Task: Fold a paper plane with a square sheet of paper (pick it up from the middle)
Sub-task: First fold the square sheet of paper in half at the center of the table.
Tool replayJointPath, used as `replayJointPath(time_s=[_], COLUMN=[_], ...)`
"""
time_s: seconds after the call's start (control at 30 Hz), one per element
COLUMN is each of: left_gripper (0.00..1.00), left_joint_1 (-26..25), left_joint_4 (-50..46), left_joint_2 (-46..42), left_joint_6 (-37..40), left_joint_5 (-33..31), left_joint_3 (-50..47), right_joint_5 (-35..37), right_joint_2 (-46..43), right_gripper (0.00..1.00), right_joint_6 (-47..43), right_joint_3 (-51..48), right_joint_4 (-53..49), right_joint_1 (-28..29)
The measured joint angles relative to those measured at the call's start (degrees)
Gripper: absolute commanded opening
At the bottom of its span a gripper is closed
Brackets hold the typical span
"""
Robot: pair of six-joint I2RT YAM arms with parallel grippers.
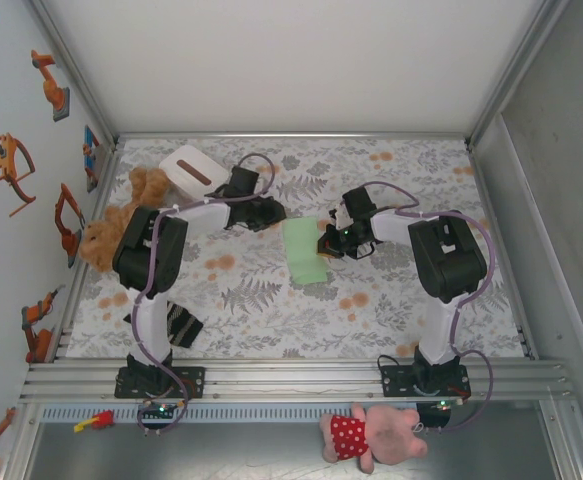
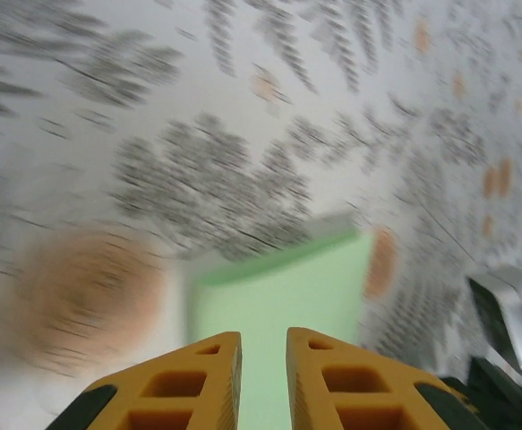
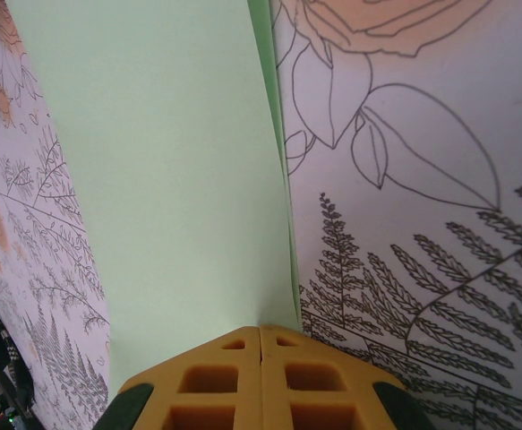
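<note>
The square sheet of paper (image 1: 304,252) lies mid-table as a pale green rectangle, doubled over with two layers showing along one edge. My left gripper (image 1: 279,215) hovers at its far left end. In the left wrist view, which is blurred, the left gripper (image 2: 262,337) has its yellow fingers a narrow gap apart, and the paper (image 2: 278,291) shows below and through the gap. My right gripper (image 1: 327,245) is at the paper's right edge. In the right wrist view the right gripper (image 3: 261,328) is shut, tips down on the layered edge of the paper (image 3: 162,179).
A white box with a dark slot (image 1: 191,170) and a brown plush bear (image 1: 121,225) sit at the back left. A striped dark cloth (image 1: 176,325) lies by the left arm's base. A pink plush toy (image 1: 371,435) lies in front of the rail. The floral tablecloth (image 1: 401,290) covers the table.
</note>
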Motion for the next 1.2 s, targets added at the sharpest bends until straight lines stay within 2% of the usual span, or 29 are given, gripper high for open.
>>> replayJointPath(time_s=[0.13,0.27,0.5,0.87,1.2], left_gripper=[0.21,0.21,0.21,0.21,0.21], left_joint_1=[-3.4,-4.3,-2.2,1.8,4.4], left_joint_4=[1.4,1.4,-1.1,-5.2,-9.6], left_joint_2=[0.3,2.7,6.6,10.0,10.5], left_joint_6=[-0.8,-1.4,-1.7,-1.7,1.0], left_joint_5=[1.1,1.8,1.9,6.0,-0.6], left_joint_3=[0.0,0.7,3.6,8.9,13.2], right_joint_5=[0.0,0.0,0.0,0.0,0.0], right_joint_2=[0.0,0.0,0.1,0.1,0.1], right_gripper=[0.0,0.0,0.0,0.0,0.0], right_joint_6=[0.0,0.0,0.0,0.0,0.0], right_joint_3=[0.0,0.0,0.0,0.0,0.0], right_joint_4=[0.0,0.0,0.0,0.0,0.0], right_joint_1=[0.0,0.0,0.0,0.0,0.0])
